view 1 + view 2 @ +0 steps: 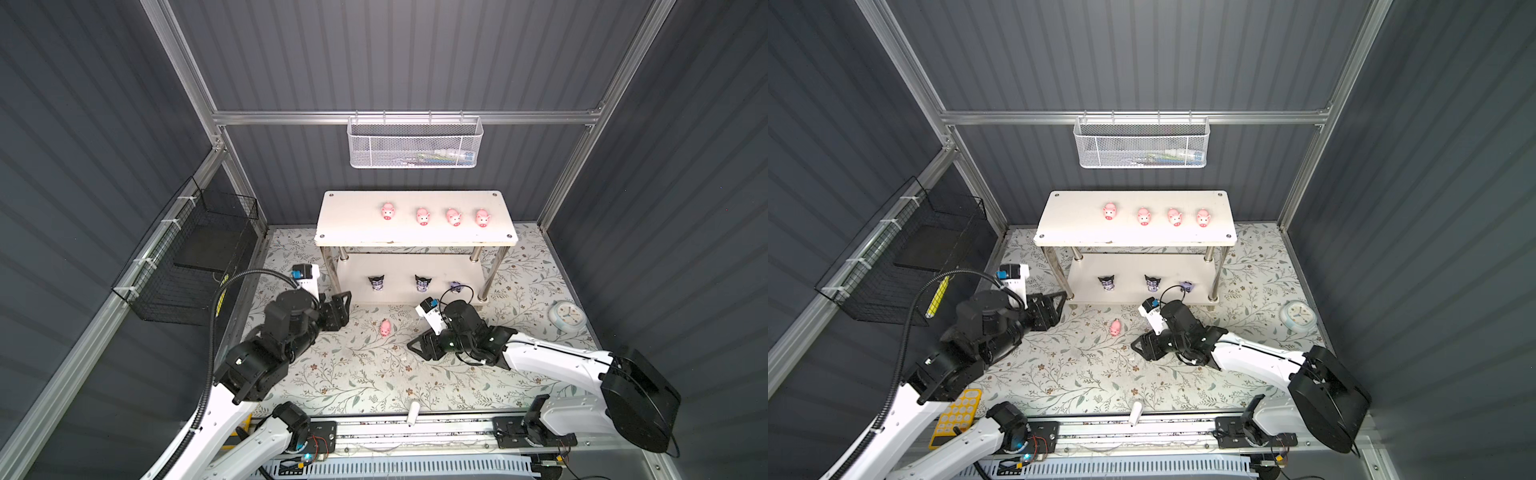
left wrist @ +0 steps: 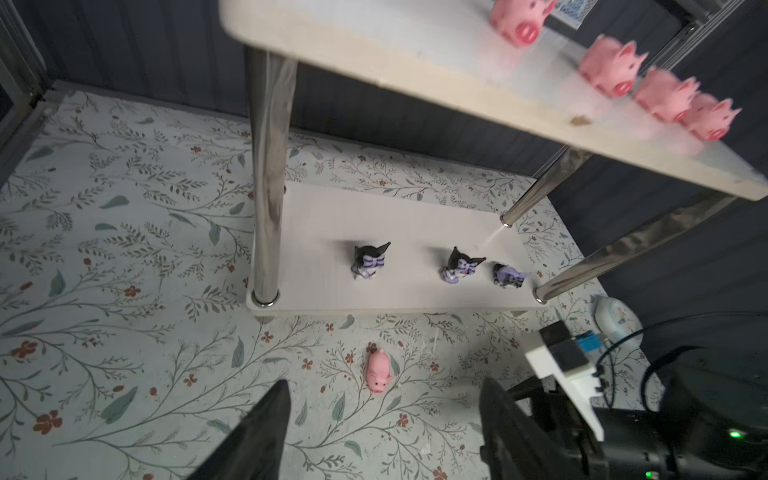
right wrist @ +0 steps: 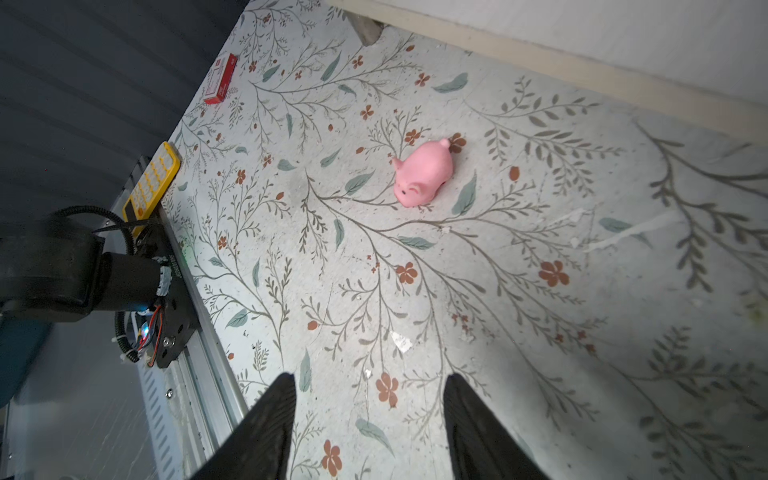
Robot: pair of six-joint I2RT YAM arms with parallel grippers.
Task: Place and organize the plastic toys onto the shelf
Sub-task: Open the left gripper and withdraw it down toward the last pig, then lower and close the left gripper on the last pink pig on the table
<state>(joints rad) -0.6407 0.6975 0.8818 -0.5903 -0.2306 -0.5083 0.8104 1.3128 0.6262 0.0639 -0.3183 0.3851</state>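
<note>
The one pink pig [image 1: 385, 328] not yet on the shelf [image 1: 353, 232] lies on the table [image 1: 353, 374] just before the lower board's front edge, between the two arms. It looks light, rounded and rubbery, so I'd pinch it across the flanks, mid-body. The left pincer [image 1: 341, 309] and right pincer [image 3: 369, 386] both gape wide and empty. Bare table surrounds the pig. The top board's left end is free beside the four pigs [image 1: 423, 216], though its edge and the chrome legs [image 1: 332, 270] crowd the approach.
</note>
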